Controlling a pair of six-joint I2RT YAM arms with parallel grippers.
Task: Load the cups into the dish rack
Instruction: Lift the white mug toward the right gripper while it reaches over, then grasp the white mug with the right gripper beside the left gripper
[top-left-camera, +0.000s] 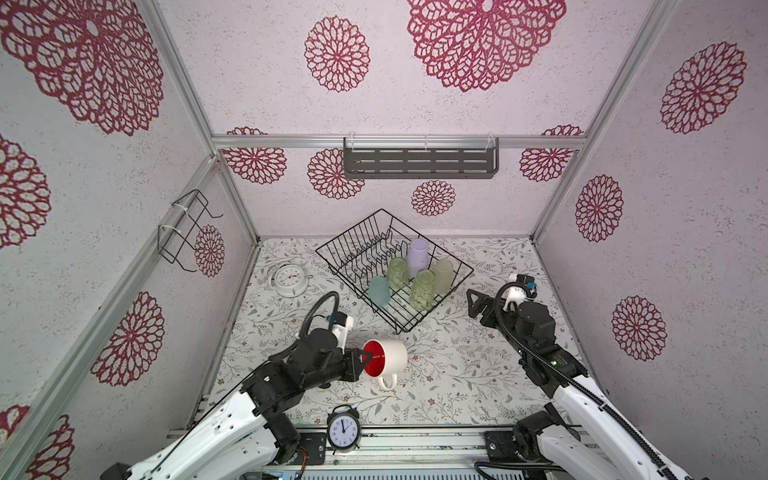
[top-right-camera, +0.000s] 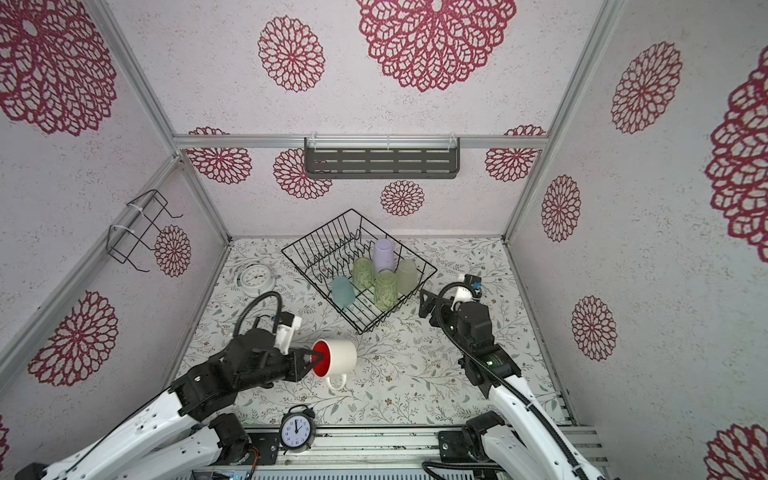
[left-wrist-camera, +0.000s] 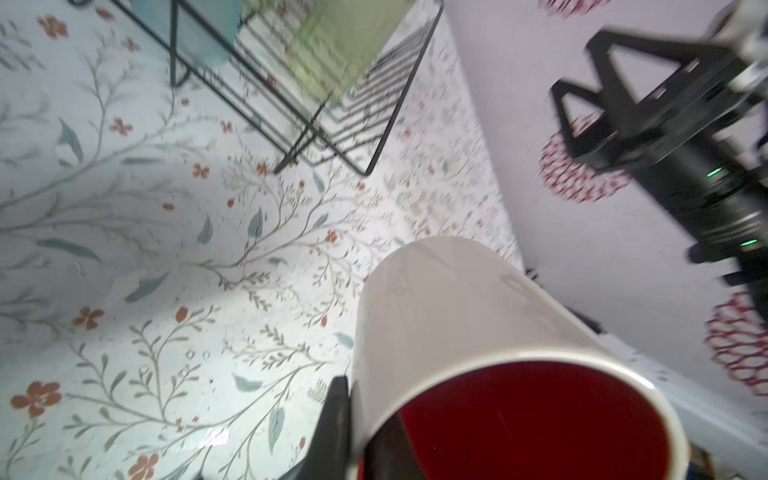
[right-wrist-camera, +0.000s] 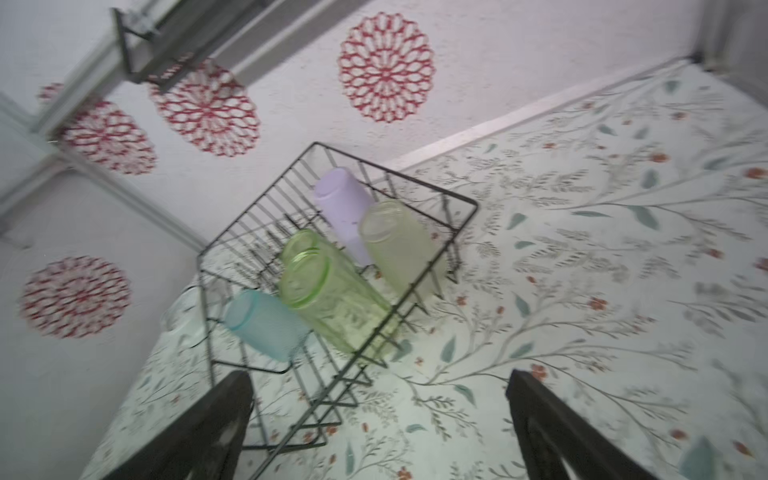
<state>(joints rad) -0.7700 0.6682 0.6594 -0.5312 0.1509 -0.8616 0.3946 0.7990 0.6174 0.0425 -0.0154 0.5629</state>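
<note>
Five of the six cups stand in the dish rack, mouths down, clustered in its near right part: the lilac tumbler, the pale yellowish tumbler, two green tumblers and the light-blue tumbler. The sixth, the white mug, is outside the rack on its side over the tabletop, near the rack's front corner, its red interior facing the left arm. The left hand is clamped on the mug's rim, one finger outside the wall and one inside. The mug is clear of the tabletop. The right hand is spread wide and empty, just beside the rack's right side. Assessment: five placements complete; the mug is gripped, its transfer into the rack outstanding.
</note>
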